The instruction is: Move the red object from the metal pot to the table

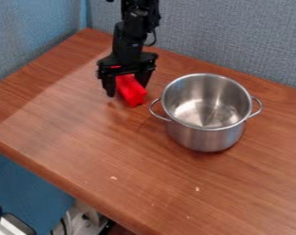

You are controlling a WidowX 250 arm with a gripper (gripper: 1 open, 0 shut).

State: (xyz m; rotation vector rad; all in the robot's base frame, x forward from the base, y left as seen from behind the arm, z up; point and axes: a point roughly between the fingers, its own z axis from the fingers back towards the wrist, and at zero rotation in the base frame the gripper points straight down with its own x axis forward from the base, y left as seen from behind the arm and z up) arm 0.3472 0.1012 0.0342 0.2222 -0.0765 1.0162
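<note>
Across most of the frame, from the left edge down to the bottom centre: a reddish-brown wood-grain table (pixel 64 119), bare on its left half, with a pale speck near the lower middle. Behind it, upper left and along the top: a blue-grey textured wall (pixel 236 37).

Upper centre: a black arm (pixel 137 32) coming down from the top edge, pointing steeply down at the tabletop. At its end, the gripper (pixel 127 81), fingers spread wide and low over the wood, one to the left and one to the right. Between and just below those fingers: the red block (pixel 133 90), lying on the table, slanting down to the right, its lower end poking out past the fingers. Jaws wide apart, straddling the block rather than pinching it; contact with either finger impossible to tell at this size.

Right of centre: the pot (pixel 210 112), shiny steel, upright on the table, just beside the block but apart from it, with small loop handles at left and right. Inside, only bright reflections.
</note>
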